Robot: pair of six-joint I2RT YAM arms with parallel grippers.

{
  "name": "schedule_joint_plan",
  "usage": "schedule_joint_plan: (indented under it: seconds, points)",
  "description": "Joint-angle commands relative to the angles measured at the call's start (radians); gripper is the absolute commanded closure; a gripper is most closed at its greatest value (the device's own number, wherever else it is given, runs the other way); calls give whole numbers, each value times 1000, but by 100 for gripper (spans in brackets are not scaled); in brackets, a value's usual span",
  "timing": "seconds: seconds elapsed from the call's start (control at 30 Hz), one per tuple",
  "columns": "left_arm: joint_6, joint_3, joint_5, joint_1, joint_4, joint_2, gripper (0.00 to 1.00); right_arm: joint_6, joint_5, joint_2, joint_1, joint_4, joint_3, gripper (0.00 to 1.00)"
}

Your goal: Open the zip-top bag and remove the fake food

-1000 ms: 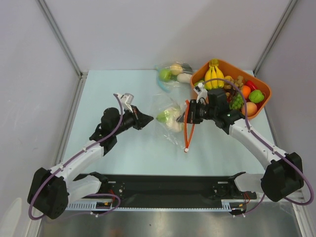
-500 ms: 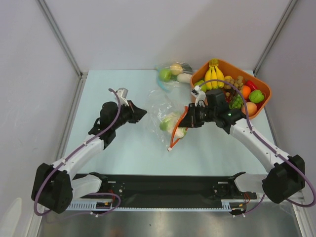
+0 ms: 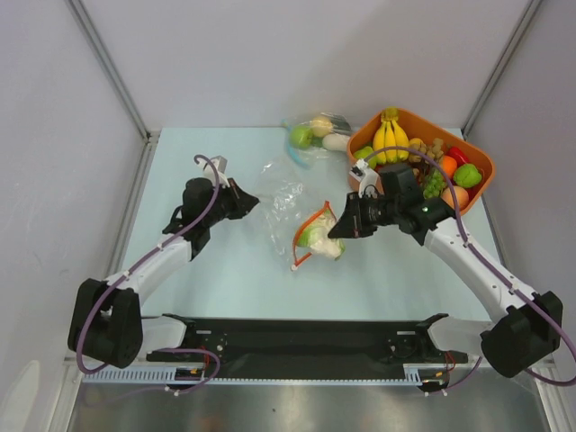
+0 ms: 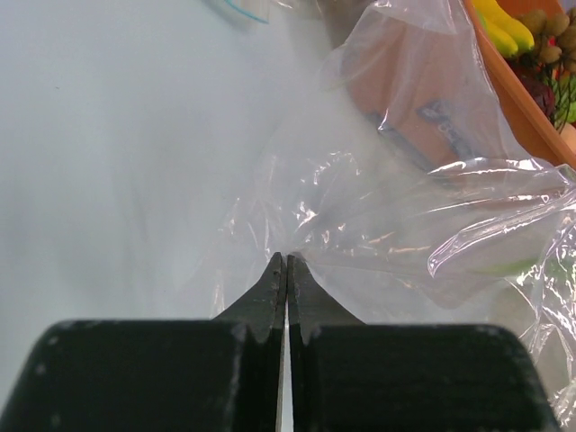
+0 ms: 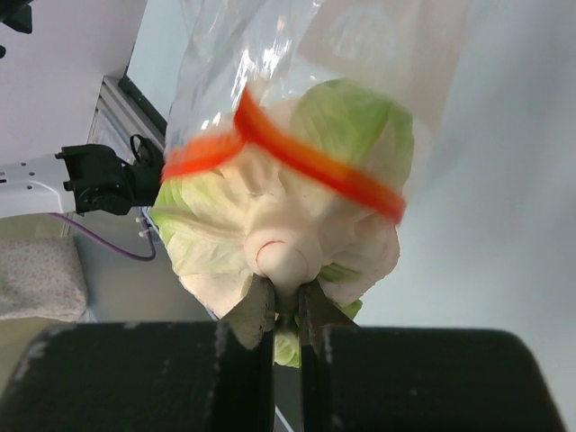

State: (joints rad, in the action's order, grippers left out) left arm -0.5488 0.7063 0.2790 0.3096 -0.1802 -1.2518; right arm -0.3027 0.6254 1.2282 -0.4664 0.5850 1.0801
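Observation:
The zip-top bag [image 3: 283, 200] is crinkly clear plastic, stretched between my two grippers at mid-table. My left gripper [image 3: 255, 202] is shut on its closed end; the left wrist view shows the film [image 4: 405, 216] pinched at the tips of that gripper [image 4: 286, 261]. The orange-red zip strip [image 3: 309, 223] hangs open around the fake food, a white-and-green cauliflower [image 3: 319, 241]. My right gripper [image 3: 335, 231] is shut on the cauliflower's stem. In the right wrist view the cauliflower [image 5: 270, 225] fills the bag's mouth above that gripper [image 5: 286, 299], with the zip strip [image 5: 315, 166] across it.
An orange bin [image 3: 481, 184] at the back right holds a yellow banana bunch [image 3: 390, 135] and other toy fruit. A second clear bag [image 3: 315, 135] with a green apple lies at the back, left of the bin. Grey walls close in on both sides.
My left gripper has drawn the bag's closed end back and to the left. The zip strip has slid left over the cauliflower, which my right gripper has carried slightly nearer.

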Motion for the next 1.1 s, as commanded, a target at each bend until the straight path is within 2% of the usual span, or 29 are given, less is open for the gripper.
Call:
schedule_joint_plan:
  seconds: [0.0, 0.27, 0.57, 0.87, 1.07]
  points:
    - [16, 45, -8, -49, -8, -8, 100, 46, 19, -55, 17, 50, 78, 100]
    - [73, 70, -18, -124, 62, 9, 100, 111, -3, -96, 89, 193, 119, 100]
    - [150, 121, -52, -130, 151, 17, 100, 149, -6, -53, 279, 148, 204, 100]
    - [187, 105, -46, -130, 217, 66, 100, 183, -294, 192, 374, 59, 528, 100]
    - [222, 108, -28, -130, 265, 97, 100, 203, -478, 398, 397, 23, 673, 100]
